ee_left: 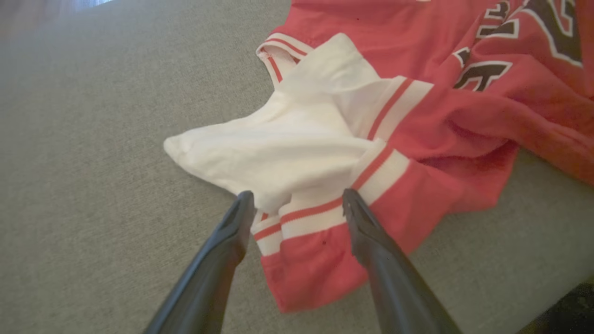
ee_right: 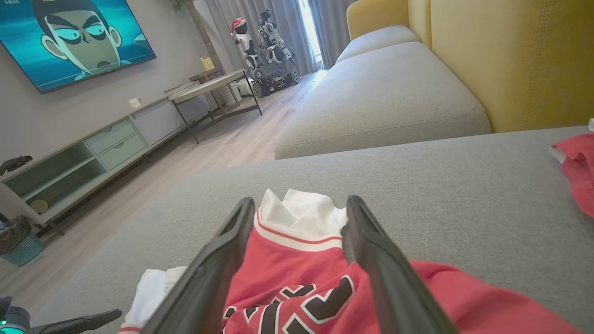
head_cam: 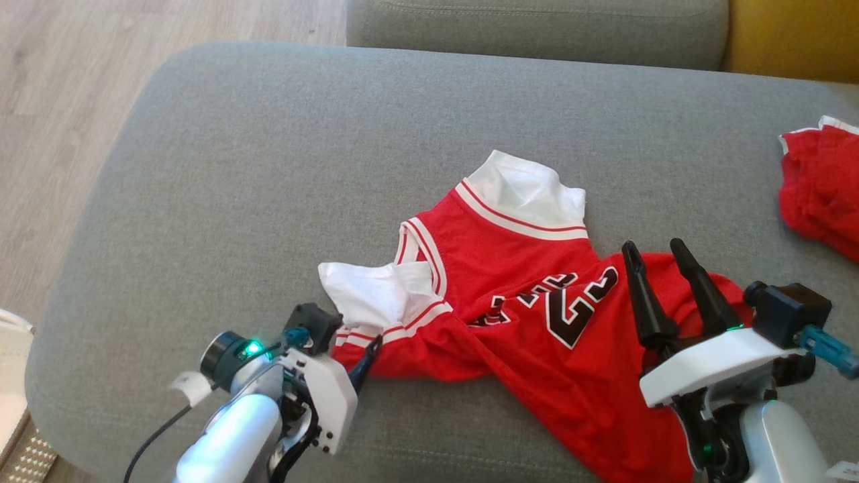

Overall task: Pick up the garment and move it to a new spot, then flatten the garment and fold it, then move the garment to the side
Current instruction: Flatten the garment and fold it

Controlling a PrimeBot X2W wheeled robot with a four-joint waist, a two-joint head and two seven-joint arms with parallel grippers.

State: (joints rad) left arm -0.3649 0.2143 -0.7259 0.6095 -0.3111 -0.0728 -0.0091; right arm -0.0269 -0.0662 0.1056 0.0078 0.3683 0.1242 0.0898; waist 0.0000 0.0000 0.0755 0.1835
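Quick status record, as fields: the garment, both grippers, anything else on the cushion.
garment: red jersey, crumpled, not folded, lying on the grey cushion
left gripper: open, fingertips either side of the striped band beside the white sleeve, not clamped
right gripper: open, over the jersey's body, holding nothing
other: second red garment at the cushion's right edge, apart from the jersey

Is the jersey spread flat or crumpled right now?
Crumpled. The red jersey lies twisted on the grey cushion, ridges across its body, one white sleeve bunched over itself.
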